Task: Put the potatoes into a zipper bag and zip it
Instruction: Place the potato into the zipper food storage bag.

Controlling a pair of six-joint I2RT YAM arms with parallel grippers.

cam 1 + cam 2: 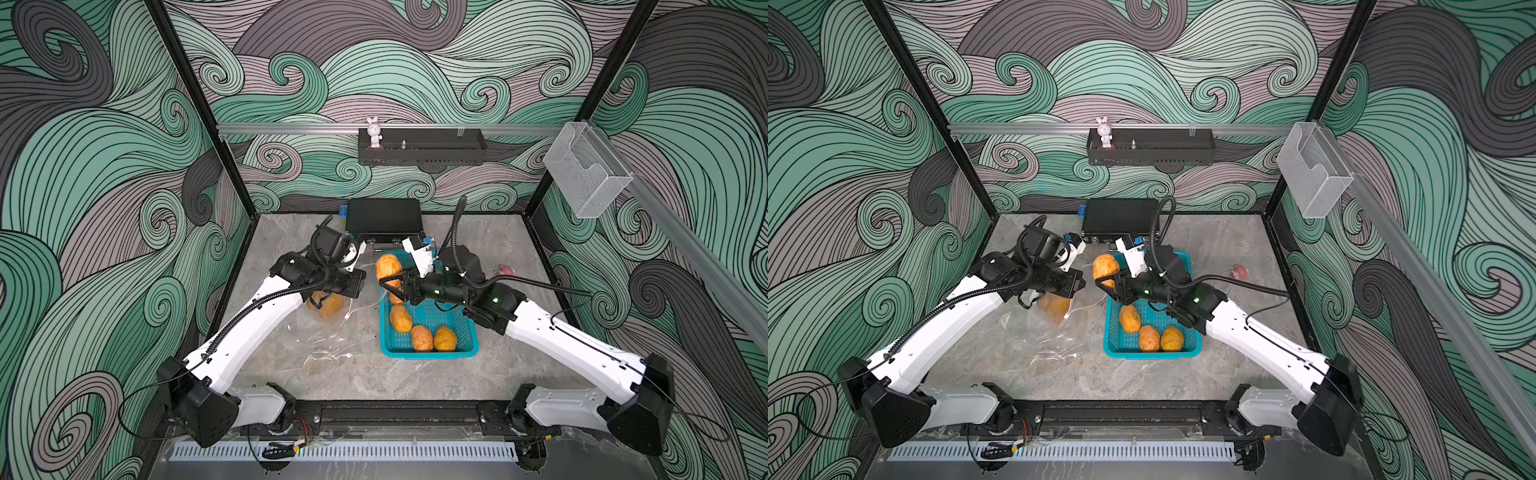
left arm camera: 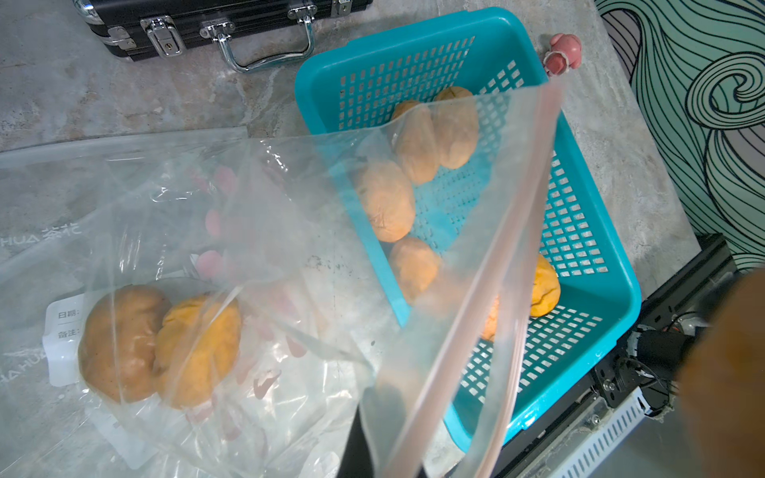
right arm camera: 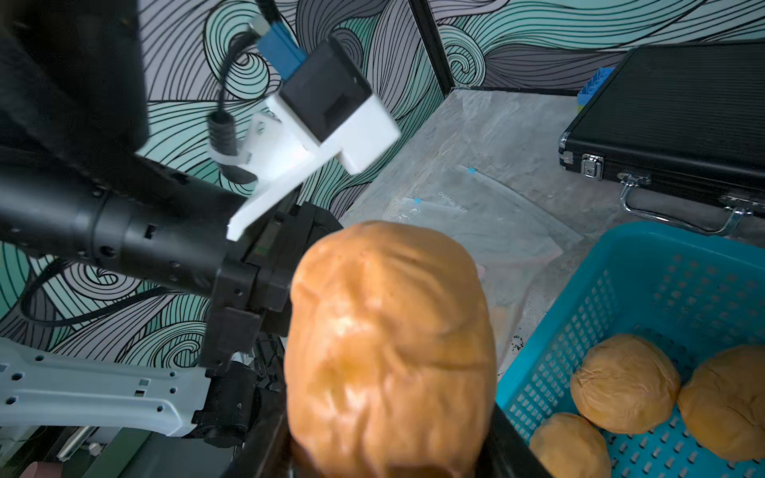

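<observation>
At frame centre, the right gripper [image 1: 390,283] clamps a potato [image 1: 387,265] between half-spread jaws, while the left gripper [image 1: 356,290], fully closed, pinches the zipper bag [image 2: 265,215] rim.

Two high overviews, two close wrist views.
Both top views look steeply down from above the near edge of the table [image 1: 374,374], far enough to take in all of it, basket [image 1: 428,353] near centre frame. The left wrist view looks down through the bag [image 2: 248,207]; the right sits close behind a potato [image 3: 389,343]; both share basket and case [image 2: 207,16].
</observation>
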